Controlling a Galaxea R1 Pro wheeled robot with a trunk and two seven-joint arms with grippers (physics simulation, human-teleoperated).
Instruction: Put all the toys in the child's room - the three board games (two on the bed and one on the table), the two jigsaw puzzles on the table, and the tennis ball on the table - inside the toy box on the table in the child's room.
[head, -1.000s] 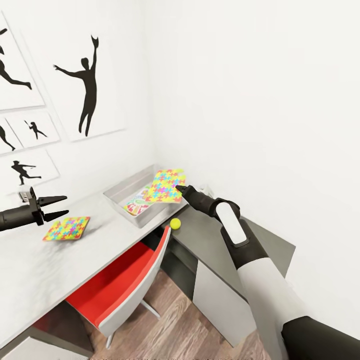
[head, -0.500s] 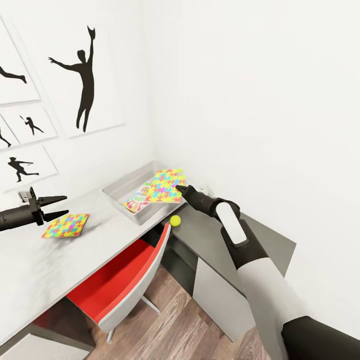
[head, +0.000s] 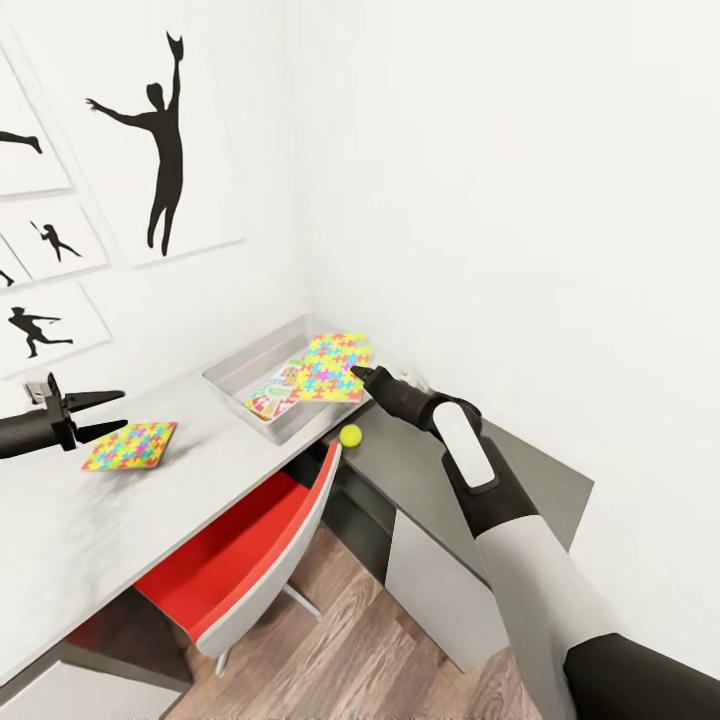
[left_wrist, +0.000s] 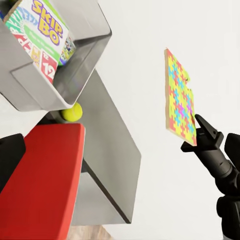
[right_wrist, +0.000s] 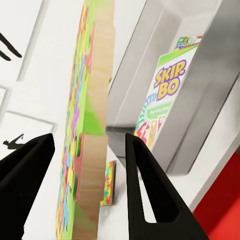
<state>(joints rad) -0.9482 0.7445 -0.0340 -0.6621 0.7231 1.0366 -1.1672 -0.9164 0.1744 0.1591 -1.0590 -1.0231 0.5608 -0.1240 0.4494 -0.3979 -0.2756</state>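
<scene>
My right gripper (head: 357, 374) is shut on the edge of a jigsaw puzzle (head: 335, 366) and holds it in the air at the near right corner of the grey toy box (head: 232, 372) on the table (head: 90, 520). The right wrist view has the puzzle (right_wrist: 87, 125) edge-on between the two fingers (right_wrist: 145, 185). A SKIP-BO board game (head: 268, 401) lies in the toy box. A second jigsaw puzzle (head: 130, 445) lies flat on the table, just right of my open left gripper (head: 123, 410). The tennis ball (head: 350, 435) rests on the dark lower section below the box.
A red and grey chair (head: 240, 555) is tucked under the table between my arms. The dark grey cabinet (head: 440, 500) runs along the right wall. Black silhouette pictures (head: 165, 130) hang on the wall behind the table. Wood floor (head: 340, 660) lies below.
The head view has panned slightly, so the wall pictures sit further left. The right gripper still holds the puzzle at the box; the left gripper has drifted a little left.
</scene>
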